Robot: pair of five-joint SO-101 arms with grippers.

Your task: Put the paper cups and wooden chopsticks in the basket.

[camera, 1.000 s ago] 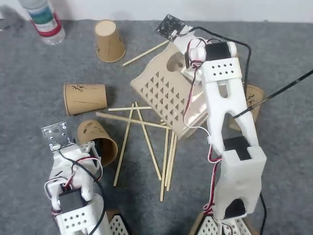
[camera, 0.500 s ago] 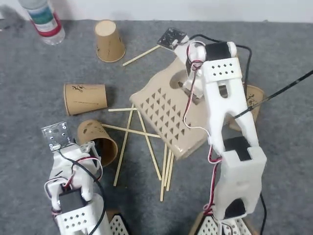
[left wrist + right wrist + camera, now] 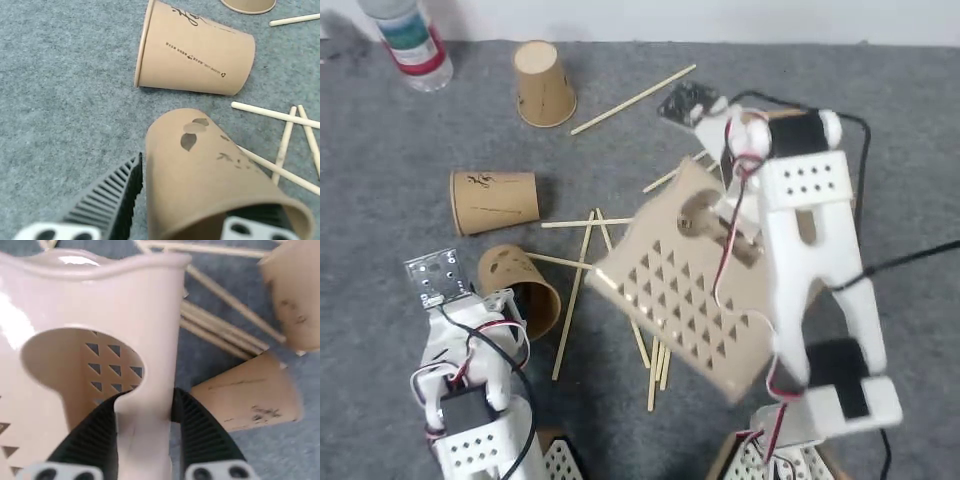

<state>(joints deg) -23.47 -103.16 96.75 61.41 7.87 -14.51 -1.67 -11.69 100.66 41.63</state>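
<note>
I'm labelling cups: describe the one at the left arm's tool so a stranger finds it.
On the grey table, find the left arm's tool. The brown paper cup lies on its side there, mouth toward the arm. Unlike the cup lying beyond it, it bears leaf shapes.

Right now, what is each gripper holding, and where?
Right gripper: basket, by the wall beside its handle hole. Left gripper: nothing; open astride a cup's rim.

Overhead above table [image 3: 380, 200], wrist cameras close

Beige perforated basket [image 3: 680, 300] tilted at centre, wooden chopsticks [image 3: 574, 290] scattered beneath, three paper cups [image 3: 493, 200] at 9 to 11 o'clock.
</note>
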